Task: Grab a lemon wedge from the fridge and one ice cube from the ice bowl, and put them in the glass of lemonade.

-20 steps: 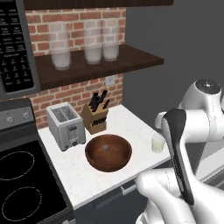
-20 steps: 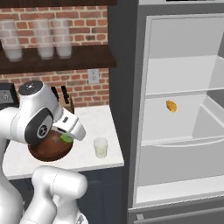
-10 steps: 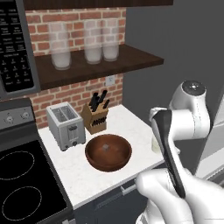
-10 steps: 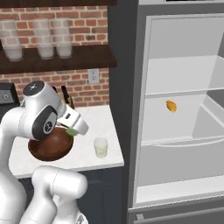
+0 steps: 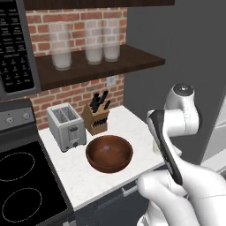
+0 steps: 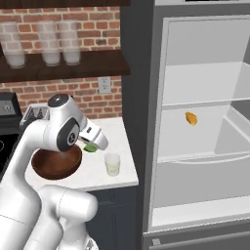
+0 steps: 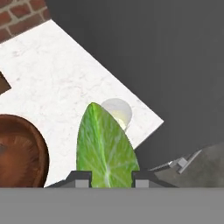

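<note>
My gripper (image 7: pixel 111 179) is shut on the lemon wedge (image 7: pixel 106 148), a bright green slice that stands up between the two fingertips. In the right base view the gripper (image 6: pixel 93 144) hangs over the counter with the lemon wedge (image 6: pixel 90 147) in it, between the ice bowl (image 6: pixel 56 165) and the glass of lemonade (image 6: pixel 112 164), slightly left of and above the glass. The glass of lemonade (image 7: pixel 117 111) stands near the counter's corner, just beyond the wedge. The brown ice bowl (image 5: pixel 109 152) has the ice cube in the middle. The fridge (image 6: pixel 205 122) stands open.
A toaster (image 5: pixel 66 126) and a knife block (image 5: pixel 98 119) stand behind the bowl against the brick wall. Frosted jars (image 5: pixel 93 42) sit on the shelf above. A small orange piece (image 6: pixel 191 118) lies on a fridge shelf. A stove (image 5: pixel 22 176) is at the left.
The arm has swung to the right, carrying the lemon wedge from over the bowl toward the glass of lemonade. The grip has stayed shut on it.
</note>
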Controlling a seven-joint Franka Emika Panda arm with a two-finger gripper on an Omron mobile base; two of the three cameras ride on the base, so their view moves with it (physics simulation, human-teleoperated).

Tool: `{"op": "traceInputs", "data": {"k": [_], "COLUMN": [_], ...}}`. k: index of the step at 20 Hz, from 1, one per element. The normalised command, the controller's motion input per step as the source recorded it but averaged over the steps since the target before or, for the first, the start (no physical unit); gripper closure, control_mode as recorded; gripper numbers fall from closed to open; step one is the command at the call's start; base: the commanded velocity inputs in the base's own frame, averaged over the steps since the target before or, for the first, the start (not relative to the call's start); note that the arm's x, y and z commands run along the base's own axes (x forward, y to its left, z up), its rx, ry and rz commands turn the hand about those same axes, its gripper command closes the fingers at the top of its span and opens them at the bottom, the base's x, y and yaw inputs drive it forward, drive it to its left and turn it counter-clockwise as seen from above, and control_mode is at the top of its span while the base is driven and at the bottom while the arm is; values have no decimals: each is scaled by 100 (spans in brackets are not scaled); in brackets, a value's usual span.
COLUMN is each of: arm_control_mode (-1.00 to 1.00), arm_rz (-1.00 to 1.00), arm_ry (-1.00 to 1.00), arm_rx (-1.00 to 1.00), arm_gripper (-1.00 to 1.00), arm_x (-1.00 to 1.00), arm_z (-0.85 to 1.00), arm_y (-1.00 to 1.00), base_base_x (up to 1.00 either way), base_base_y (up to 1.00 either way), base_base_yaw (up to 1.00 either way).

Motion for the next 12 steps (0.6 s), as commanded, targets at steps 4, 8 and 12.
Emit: {"op": "traceInputs", "data": {"k": [4,8,12], "arm_control_mode": [-100,-100,-100], "arm_rz": [3,3,3], "arm_ry": [7,6,9], "arm_rx": [1,5,7], "arm_gripper": [100,100,100], "arm_x": [4,17,31], "arm_z": [-36,-17,-23], "arm_y": [-26,-16,-18], "base_base_x": [0,0,0], "base_base_y": [0,0,0], "base_base_yaw": [0,0,0]}}
